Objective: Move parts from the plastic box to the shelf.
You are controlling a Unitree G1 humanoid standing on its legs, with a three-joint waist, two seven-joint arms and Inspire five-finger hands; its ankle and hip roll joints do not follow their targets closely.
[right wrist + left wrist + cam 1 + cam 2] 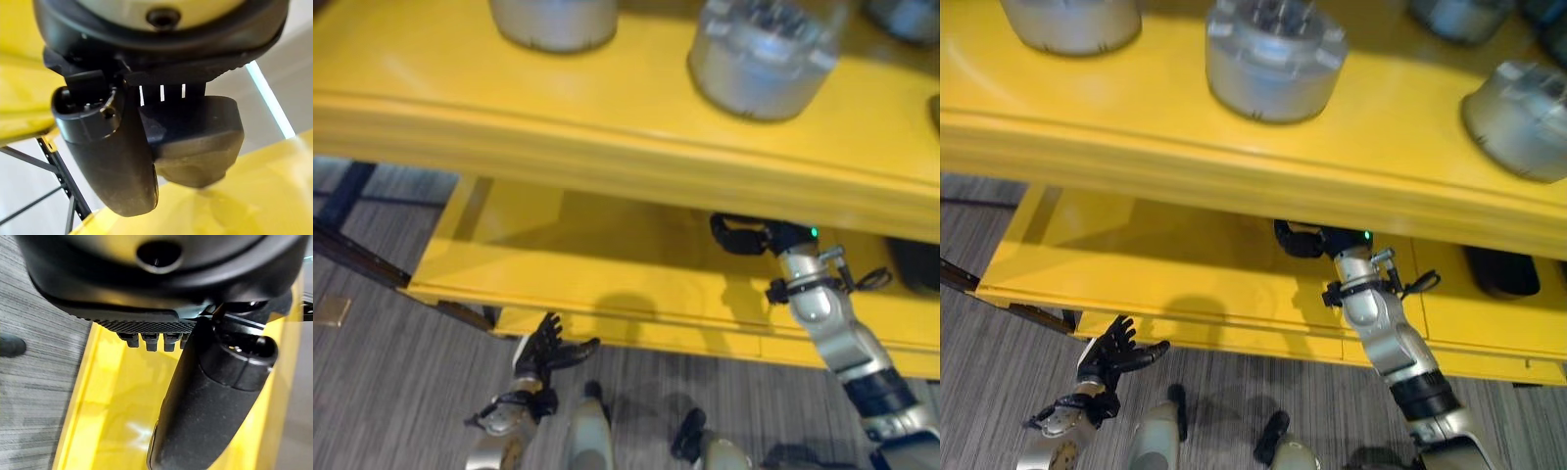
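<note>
Several grey metal parts stand on the top board of the yellow shelf: one round part in the middle, another at the left and one at the right. My right hand reaches under that board, over the lower board, with its fingers curled and a dark object held in them. In the right wrist view the thumb lies beside the held object. My left hand hangs low in front of the lower board's edge, its fingers spread and empty.
A dark object lies on the lower board to the right of my right arm. A dark metal bar of the rack runs past the shelf's left end. Grey carpet lies in front of the shelf.
</note>
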